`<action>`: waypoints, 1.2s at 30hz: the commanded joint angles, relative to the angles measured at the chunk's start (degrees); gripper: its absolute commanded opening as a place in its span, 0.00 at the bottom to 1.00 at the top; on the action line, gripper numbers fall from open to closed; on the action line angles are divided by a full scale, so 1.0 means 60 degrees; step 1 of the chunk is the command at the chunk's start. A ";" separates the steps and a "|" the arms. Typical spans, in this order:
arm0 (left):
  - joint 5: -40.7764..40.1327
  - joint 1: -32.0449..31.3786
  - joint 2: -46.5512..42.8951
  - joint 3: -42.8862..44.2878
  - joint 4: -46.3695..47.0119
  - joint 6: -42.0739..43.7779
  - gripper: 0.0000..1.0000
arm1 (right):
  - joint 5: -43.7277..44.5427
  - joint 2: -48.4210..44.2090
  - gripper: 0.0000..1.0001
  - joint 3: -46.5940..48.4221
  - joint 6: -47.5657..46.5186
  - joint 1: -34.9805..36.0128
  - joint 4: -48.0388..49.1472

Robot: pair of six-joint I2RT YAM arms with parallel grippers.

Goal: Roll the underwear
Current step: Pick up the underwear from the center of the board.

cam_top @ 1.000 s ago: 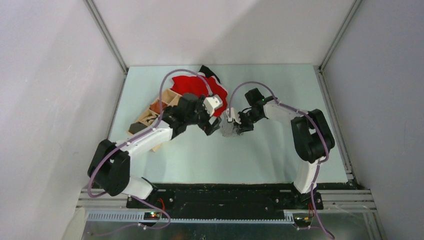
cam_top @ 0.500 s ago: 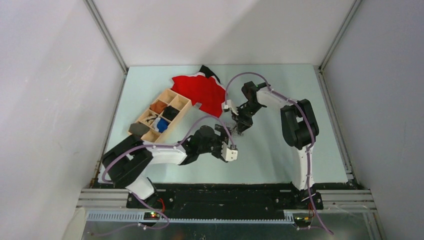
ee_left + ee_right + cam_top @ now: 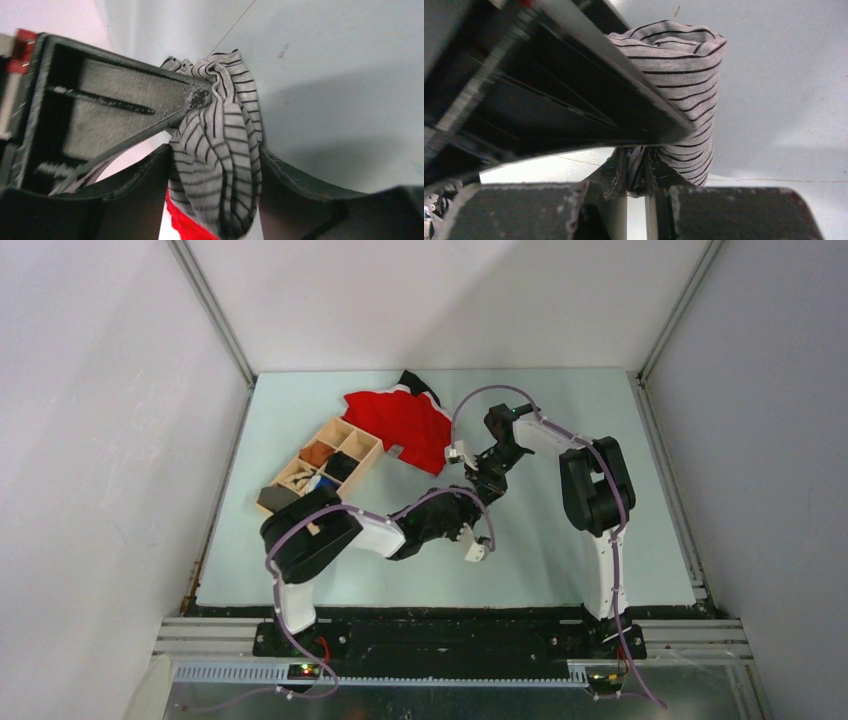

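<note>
The left gripper [image 3: 215, 152] reaches low across the table [image 3: 560, 540]. Its fingers stand fairly wide and press on both sides of the underwear [image 3: 220, 130], a bunched striped bundle near mid-table. The right gripper [image 3: 631, 185] meets it from the far side, nearly closed, pinching a fold of the same bundle (the two grippers all but touch). Farther back on the left sits a wooden box [image 3: 345, 432] with small items in some compartments. Just beyond it lies a red cloth [image 3: 400, 425].
</note>
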 commanded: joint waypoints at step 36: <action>0.8330 0.5208 0.0699 1.0127 -1.7685 -0.5963 0.00 | 0.0448 -0.9114 0.99 -0.5555 0.7186 -0.3190 0.6246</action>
